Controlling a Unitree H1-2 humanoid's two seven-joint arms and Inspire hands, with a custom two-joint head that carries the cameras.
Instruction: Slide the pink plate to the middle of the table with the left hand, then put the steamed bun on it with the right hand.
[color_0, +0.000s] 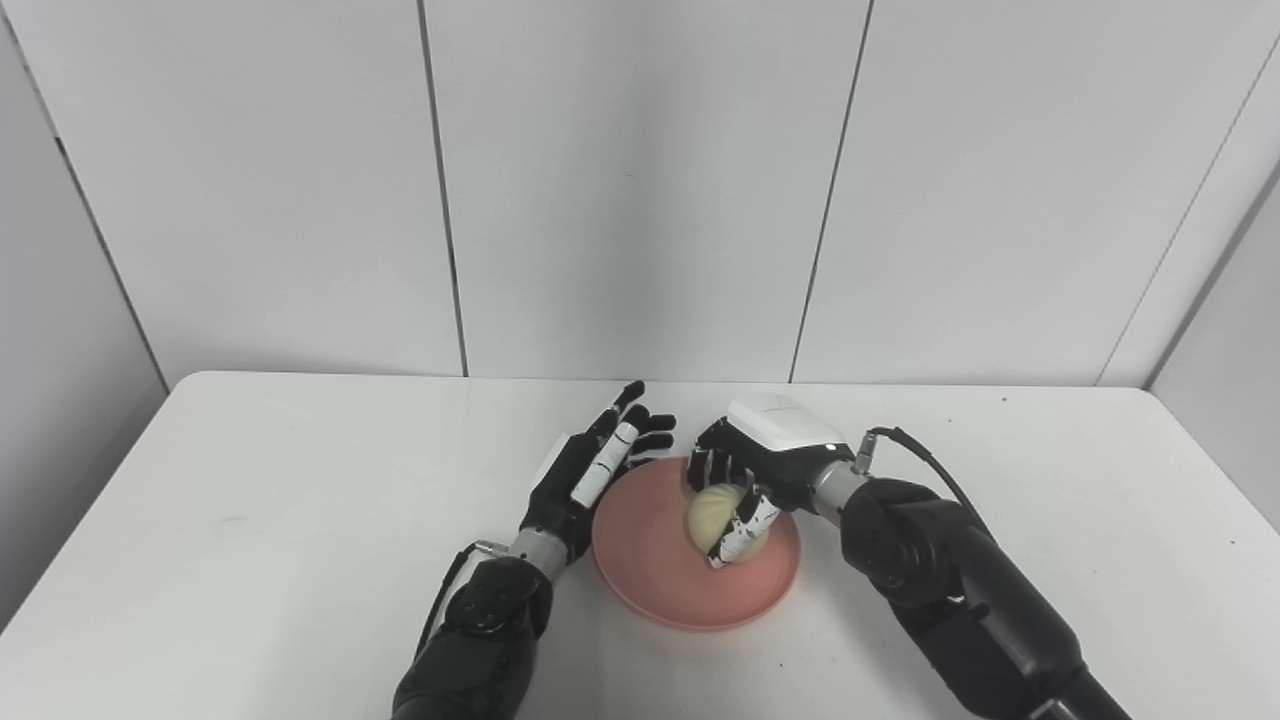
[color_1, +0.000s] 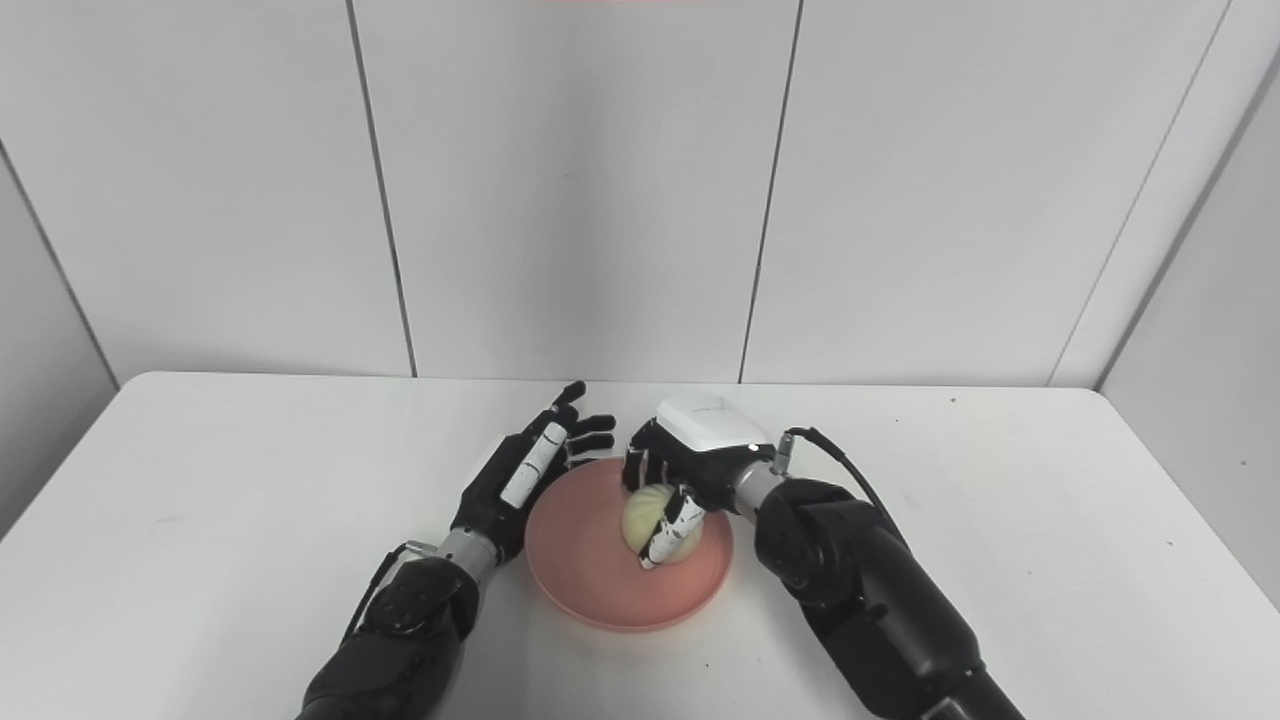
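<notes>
The pink plate lies near the middle of the white table, toward the front. A pale steamed bun sits over the plate's right half, with my right hand shut on it, fingers and thumb wrapped around its sides. Whether the bun rests on the plate or hangs just above it, I cannot tell. My left hand stands open along the plate's left rim, fingers stretched toward the back wall and holding nothing.
The white table stretches wide to both sides of the plate. Grey wall panels close off the back edge. A cable runs from my right wrist.
</notes>
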